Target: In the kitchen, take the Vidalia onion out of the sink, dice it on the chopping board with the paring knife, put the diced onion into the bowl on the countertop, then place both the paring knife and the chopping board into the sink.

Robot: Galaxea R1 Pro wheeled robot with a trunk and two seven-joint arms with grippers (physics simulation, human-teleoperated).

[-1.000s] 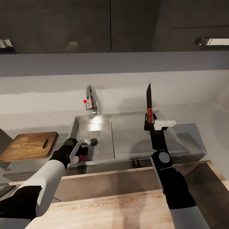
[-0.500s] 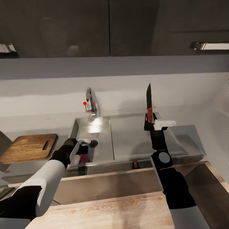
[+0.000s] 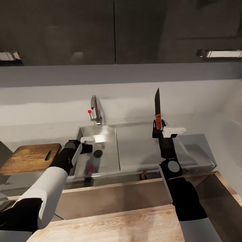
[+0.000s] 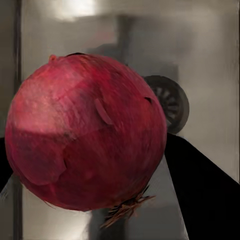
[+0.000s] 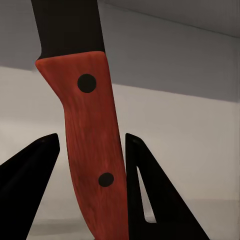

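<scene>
The left gripper's [image 3: 86, 144] dark fingers [image 4: 200, 190] clasp the Vidalia onion [image 4: 87, 132], a round red-skinned bulb with a dry root tuft. Seen from the left wrist, a finger shows at each flank of the onion, and the steel floor of the sink [image 3: 107, 158] with its round drain hole [image 4: 172, 102] lies behind it. In the head view the left gripper hangs over the basin near the sink's left wall, with the drain [image 3: 97, 153] just beside it.

The right gripper's [image 3: 158, 129] fingers [image 5: 150, 195] clamp the paring knife [image 3: 157, 107] by its red handle [image 5: 92, 150], which has two dark rivets. The dark blade stands upright, tip up against the pale wall, above the sink's flat drainboard [image 3: 141, 144].

The chrome tap [image 3: 95, 112] with its red-tipped lever stands at the sink's back edge. The chopping board [image 3: 30, 158] lies flat on the tabletop [image 3: 20, 134] just beyond the sink's left edge, its slot handle toward the sink. Dark wall cabinets [image 3: 117, 30] hang above. A light wooden surface [image 3: 117, 222] lies nearest the robot, below the sink's front rim.
</scene>
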